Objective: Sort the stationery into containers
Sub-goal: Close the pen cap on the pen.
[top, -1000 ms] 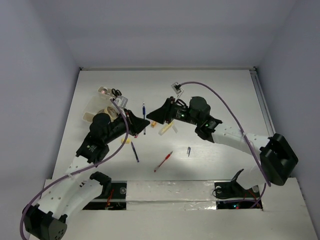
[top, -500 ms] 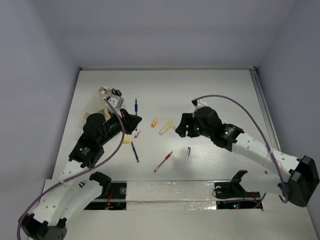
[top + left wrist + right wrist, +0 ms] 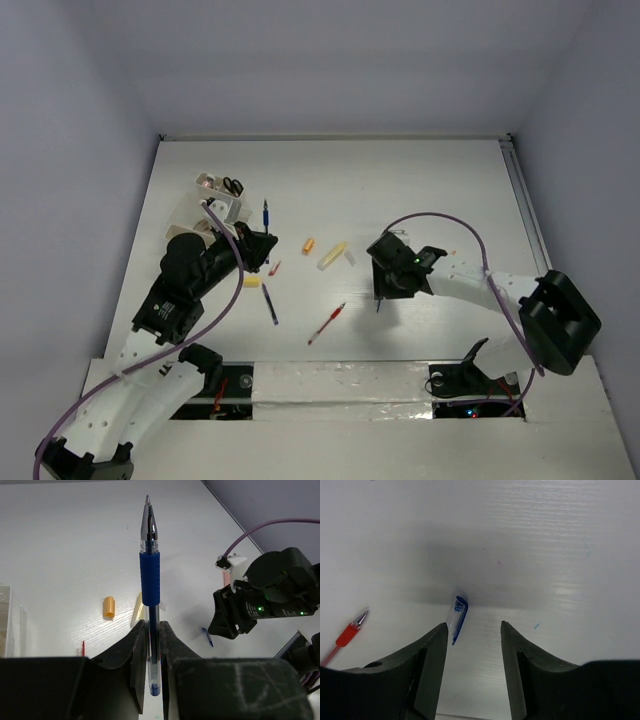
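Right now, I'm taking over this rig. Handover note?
Left end effector: shut on a blue pen, lifted off the table, near the container.
Right end effector: open, above a blue cap, not gripping it.
Done: scissors sit in the container.
Left: red pen, second blue pen, orange bit, cream stick and yellow bit lie loose on the table.
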Tool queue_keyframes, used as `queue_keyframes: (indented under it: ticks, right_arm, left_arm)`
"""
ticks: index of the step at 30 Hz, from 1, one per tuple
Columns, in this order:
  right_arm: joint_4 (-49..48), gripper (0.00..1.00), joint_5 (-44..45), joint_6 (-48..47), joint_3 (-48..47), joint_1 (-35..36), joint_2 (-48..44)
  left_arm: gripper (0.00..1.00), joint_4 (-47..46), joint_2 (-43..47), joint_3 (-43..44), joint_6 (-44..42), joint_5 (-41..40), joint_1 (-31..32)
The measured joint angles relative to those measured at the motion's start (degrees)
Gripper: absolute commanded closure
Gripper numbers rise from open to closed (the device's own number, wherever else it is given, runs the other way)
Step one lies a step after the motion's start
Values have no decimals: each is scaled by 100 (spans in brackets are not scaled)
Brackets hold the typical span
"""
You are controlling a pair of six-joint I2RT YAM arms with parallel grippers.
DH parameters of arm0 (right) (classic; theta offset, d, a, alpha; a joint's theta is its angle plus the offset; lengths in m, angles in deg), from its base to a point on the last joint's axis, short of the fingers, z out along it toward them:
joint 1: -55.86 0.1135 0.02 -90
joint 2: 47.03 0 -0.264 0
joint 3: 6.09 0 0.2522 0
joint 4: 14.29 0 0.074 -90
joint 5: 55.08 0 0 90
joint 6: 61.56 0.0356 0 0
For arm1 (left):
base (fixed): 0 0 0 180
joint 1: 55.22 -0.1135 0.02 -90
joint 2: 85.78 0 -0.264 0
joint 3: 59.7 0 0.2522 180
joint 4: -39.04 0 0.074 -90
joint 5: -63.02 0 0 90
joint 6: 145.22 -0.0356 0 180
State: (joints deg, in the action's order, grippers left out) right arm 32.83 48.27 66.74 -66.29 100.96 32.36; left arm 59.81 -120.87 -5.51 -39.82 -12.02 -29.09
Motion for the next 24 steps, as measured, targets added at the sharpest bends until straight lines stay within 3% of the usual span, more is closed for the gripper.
queue_keyframes:
  ticks: [13,17,24]
  right_arm:
    - [-444,56,-175,35,-131,0,752]
    - [-538,68,-201,50,-138,-2,837]
    - [-557,67,-291,52,-138,-2,839]
  left_arm:
    - [100,15,-2,-2,-15,2,0]
    - [100,15,-4,-2,-15,0,0]
    - [100,13,-33,-2,-17,2,0]
